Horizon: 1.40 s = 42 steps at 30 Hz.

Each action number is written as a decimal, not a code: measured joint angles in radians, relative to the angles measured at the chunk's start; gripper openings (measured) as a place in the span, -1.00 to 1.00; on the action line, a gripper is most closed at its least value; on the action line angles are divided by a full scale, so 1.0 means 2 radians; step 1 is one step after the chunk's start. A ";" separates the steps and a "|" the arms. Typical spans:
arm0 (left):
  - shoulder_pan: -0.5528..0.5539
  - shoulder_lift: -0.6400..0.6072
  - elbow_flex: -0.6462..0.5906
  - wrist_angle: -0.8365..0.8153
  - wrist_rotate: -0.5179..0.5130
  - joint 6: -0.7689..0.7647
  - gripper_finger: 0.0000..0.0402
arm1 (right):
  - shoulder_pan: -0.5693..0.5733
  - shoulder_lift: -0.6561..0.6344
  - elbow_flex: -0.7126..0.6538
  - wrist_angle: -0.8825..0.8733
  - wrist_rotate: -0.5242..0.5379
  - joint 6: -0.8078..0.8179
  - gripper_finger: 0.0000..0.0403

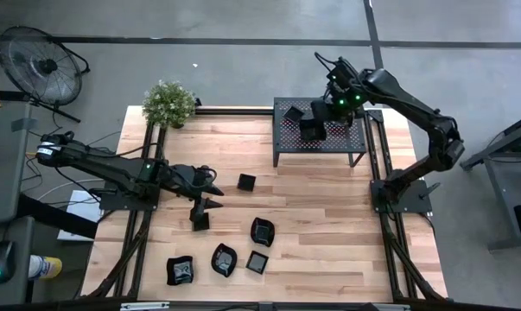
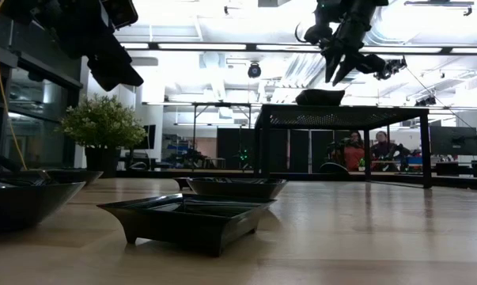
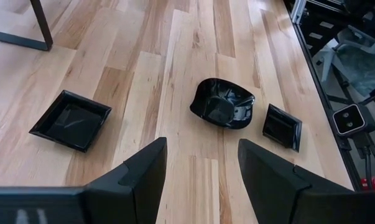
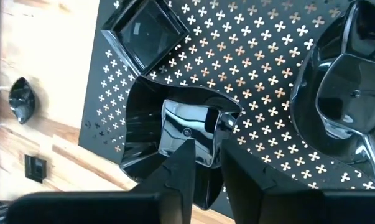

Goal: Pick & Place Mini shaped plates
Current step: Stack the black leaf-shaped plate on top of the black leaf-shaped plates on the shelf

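Several mini shaped plates lie on the wooden table: a square one (image 1: 246,182) (image 3: 72,119), a wavy one (image 1: 262,231) (image 3: 222,104), a small square one (image 3: 282,126), and more toward the near edge (image 1: 224,260). Three rest on the black perforated rack (image 1: 282,151): a square one (image 4: 147,28), a wavy one (image 4: 175,137) (image 2: 321,96) and a rounded one (image 4: 342,99). My right gripper (image 4: 206,152) (image 2: 338,77) hangs just above the wavy plate on the rack, pointing down, open by a narrow gap and holding nothing. My left gripper (image 3: 203,168) (image 1: 212,195) waits open above the table's left half.
A potted plant (image 1: 168,104) stands at the table's far left corner. The rack stands on legs at the far right. A fan (image 1: 40,65) stands on the floor beyond the table. People sit in the room behind (image 2: 353,150). Bare wood lies between the rack and the plates.
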<state>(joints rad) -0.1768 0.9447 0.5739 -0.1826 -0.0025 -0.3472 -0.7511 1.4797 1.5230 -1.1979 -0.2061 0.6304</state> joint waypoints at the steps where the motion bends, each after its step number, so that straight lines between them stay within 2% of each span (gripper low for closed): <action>1: 0.000 0.000 0.000 0.000 0.000 -0.001 -0.03 | -0.001 -0.002 0.000 0.000 -0.001 0.000 -0.64; 13: 0.000 0.000 0.000 0.000 -0.003 -0.024 -0.03 | 0.003 -0.044 0.000 0.003 0.006 -0.005 -0.63; 19: 0.000 0.000 0.000 0.000 -0.003 -0.038 -0.03 | 0.039 -0.075 0.000 0.003 0.023 -0.011 -0.63; 29: 0.000 0.000 0.000 0.000 -0.021 -0.067 -0.03 | 0.183 -0.123 0.000 0.000 0.108 -0.001 -0.63; 42: 0.000 0.000 0.000 0.000 -0.087 -0.127 -0.03 | 0.392 -0.128 0.000 -0.009 0.236 0.093 -0.63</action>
<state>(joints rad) -0.1768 0.9443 0.5739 -0.1818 -0.1761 -0.6008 0.0338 1.2231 1.5230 -1.2152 0.2666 0.8169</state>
